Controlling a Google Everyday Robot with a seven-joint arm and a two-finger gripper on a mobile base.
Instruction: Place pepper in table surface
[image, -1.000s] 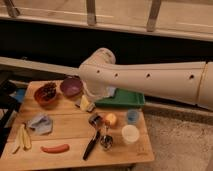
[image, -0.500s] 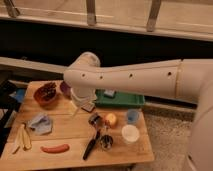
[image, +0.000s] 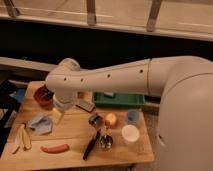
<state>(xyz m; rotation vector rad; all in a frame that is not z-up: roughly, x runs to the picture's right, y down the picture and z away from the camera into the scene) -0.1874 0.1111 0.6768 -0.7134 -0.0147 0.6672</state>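
Farthest left, at the edge of the counter (image: 75, 131): pale yellow banana-like pieces (image: 22, 138), then a crumpled blue cloth (image: 40, 124) and, behind it, a dark red bowl (image: 44, 96). Next, the pepper (image: 55, 148): lying flat on bare wood near the front edge, touching nothing, well apart from the hand. Hand (image: 58, 112): poised low over the counter just right of the cloth and in front of the bowl, at the end of the white arm (image: 110, 77) reaching in from the right; apart or together not discernible, but not clamped on the pepper. Step in hand, as judged: approach apparently under way, with the pepper still at rest on the wood. Next move, as judged: a move of the hand a little further left and down, beside bowl and cloth. Further right: a black-handled utensil (image: 91, 145) lying slantwise, nearest neighbour of the pepper yet not touching it; a round yellow-orange fruit (image: 110, 119); a green tray (image: 120, 99) at the back, partly hidden by the arm; a blue cup (image: 132, 116); a white cup (image: 130, 134). Possible obstacles: fruit and cups, all beneath the arm's line.
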